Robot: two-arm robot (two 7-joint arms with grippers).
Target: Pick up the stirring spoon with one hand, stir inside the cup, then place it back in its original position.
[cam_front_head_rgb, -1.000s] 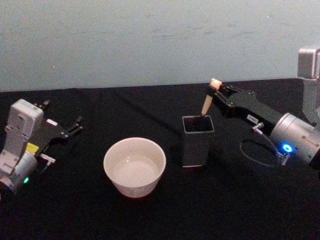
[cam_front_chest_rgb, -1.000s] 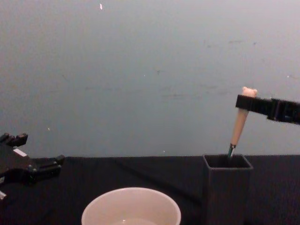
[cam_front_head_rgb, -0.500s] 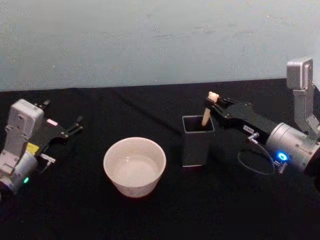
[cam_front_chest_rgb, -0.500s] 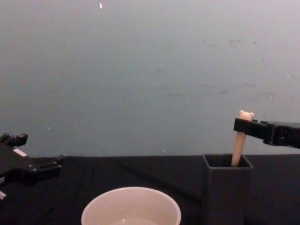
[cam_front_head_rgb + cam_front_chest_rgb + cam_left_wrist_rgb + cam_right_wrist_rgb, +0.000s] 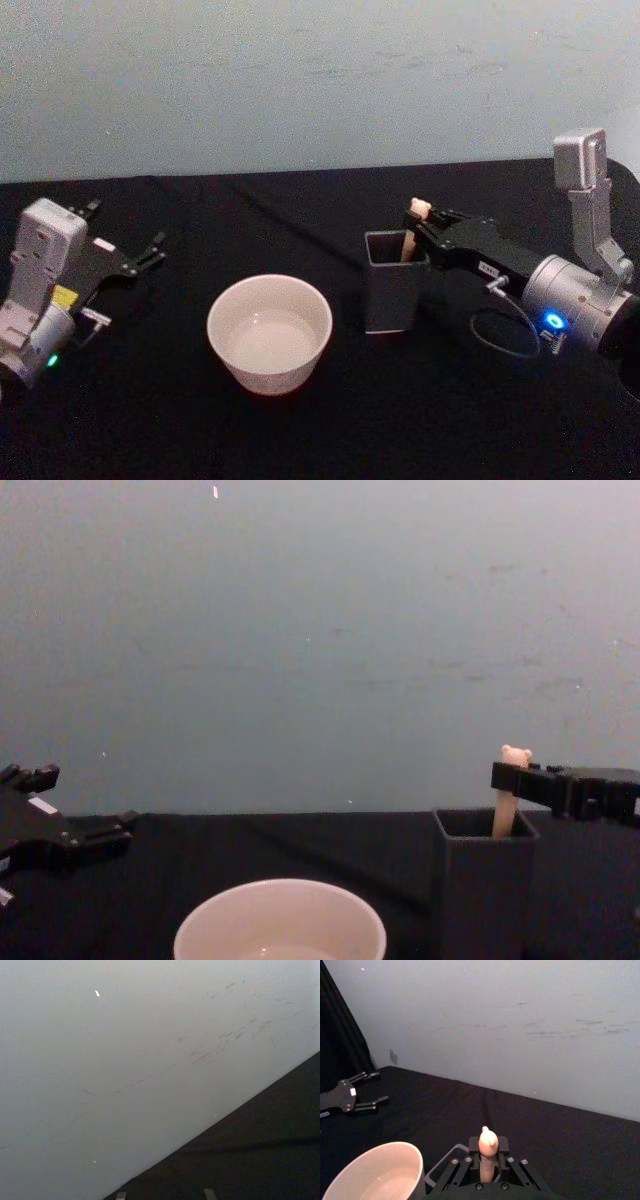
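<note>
Stirring spoon (image 5: 409, 246) lowered deeper into dark holder (image 5: 392, 295), right of bench (image 5: 300, 440) centre, by right pincer (image 5: 419, 226) clamped below bear head. Return judged nearly done; release pending. Cup (image 5: 269, 335) beside holder. Left pincer (image 5: 150, 250) parked, fingers apart, near left edge.

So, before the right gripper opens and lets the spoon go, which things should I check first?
1. The stirring spoon is inside the holder: ok, only the handle top stands above the rim.
2. The right gripper is shut on the handle: ok.
3. The spoon bowl rests on the holder's bottom: cannot tell, hidden.
4. The cup stands apart from the holder: ok.
5. The left gripper is open and far from the holder: ok.
</note>
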